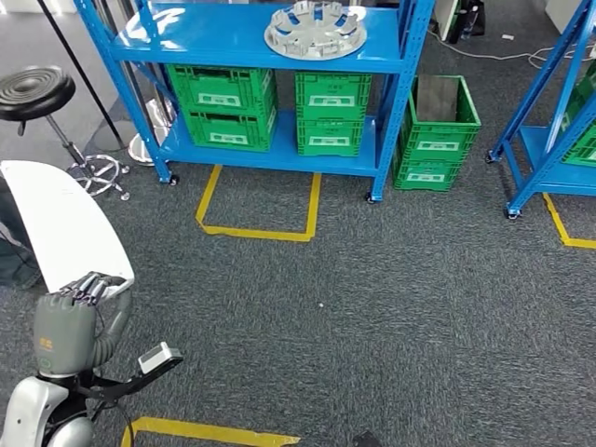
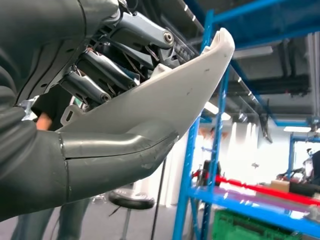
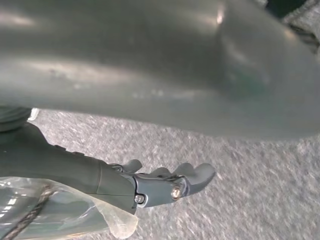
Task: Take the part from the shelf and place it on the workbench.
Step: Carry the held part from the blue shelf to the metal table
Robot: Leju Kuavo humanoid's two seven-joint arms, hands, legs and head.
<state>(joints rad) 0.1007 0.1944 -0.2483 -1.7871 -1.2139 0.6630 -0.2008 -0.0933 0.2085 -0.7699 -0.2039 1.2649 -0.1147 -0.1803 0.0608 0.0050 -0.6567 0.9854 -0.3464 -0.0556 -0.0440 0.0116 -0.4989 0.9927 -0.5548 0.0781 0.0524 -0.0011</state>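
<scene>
The white curved part (image 1: pixel 67 223) is sitting at the lower left of the head view, above the grey carpet (image 1: pixel 365 317), with one end gripped by the left robot hand (image 1: pixel 77 312). The dark fingers (image 2: pixel 109 70) are lying along one face of the part and the thick thumb (image 2: pixel 117 155) is pressing the other. The right robot hand (image 3: pixel 162 182) is hanging over the carpet with its fingers lightly curled, holding nothing. Ahead, a blue shelf (image 1: pixel 210 42) is carrying a silver wheel cover (image 1: pixel 316 28), with green crates (image 1: pixel 224 104) stacked underneath. A black stool (image 1: pixel 33 93) is standing to the left.
</scene>
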